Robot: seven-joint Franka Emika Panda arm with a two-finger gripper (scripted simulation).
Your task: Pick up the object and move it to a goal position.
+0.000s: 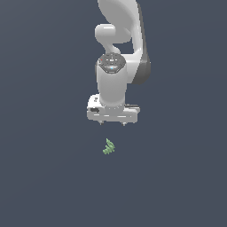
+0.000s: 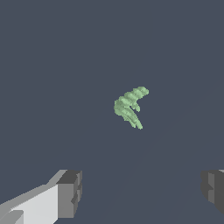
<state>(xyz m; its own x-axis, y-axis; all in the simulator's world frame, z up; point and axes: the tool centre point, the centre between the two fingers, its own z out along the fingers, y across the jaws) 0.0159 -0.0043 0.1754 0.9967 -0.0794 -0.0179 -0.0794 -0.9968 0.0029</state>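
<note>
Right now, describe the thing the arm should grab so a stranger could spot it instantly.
Find the white arm's claw, hanging open. Directly beneath it, apart from the fingers, sits the object: a tiny pale green ridged lump with a pointed end. It is the only coloured thing on the dark grey ground.

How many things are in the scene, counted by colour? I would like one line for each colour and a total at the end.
Pale green: 1, the ridged spiral lump lying on the dark floor.
White: 1, the robot arm with its tool, open and above the lump, not touching it.
Total: 2
</note>
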